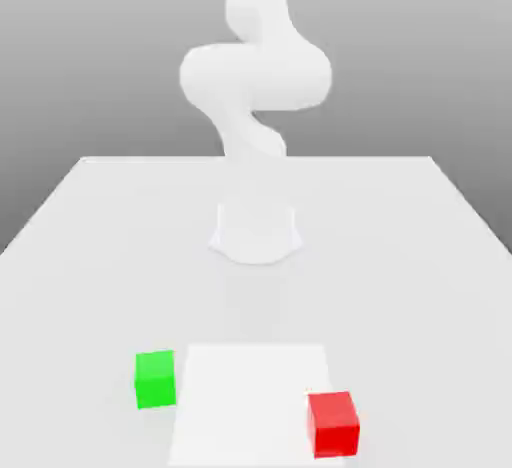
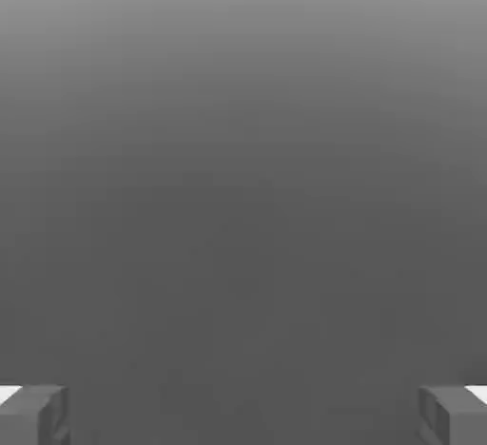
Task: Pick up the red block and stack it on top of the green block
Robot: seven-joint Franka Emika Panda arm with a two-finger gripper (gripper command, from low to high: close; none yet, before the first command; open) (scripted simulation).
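Note:
A red block (image 1: 333, 423) rests on the white table near the front, toward the exterior view's right, on the corner of a brighter white patch. A green block (image 1: 155, 378) sits on the table to the exterior view's left of that patch, apart from the red one. In the hand view my gripper (image 2: 243, 415) is open, its two grey fingertips (image 2: 33, 415) far apart with nothing but plain grey background between them. The arm (image 1: 255, 76) rises upward from its base.
The round white robot base (image 1: 256, 233) stands mid-table behind the blocks. The brighter rectangular patch (image 1: 250, 396) lies flat between the blocks. The table's edges (image 1: 470, 216) run back on both sides.

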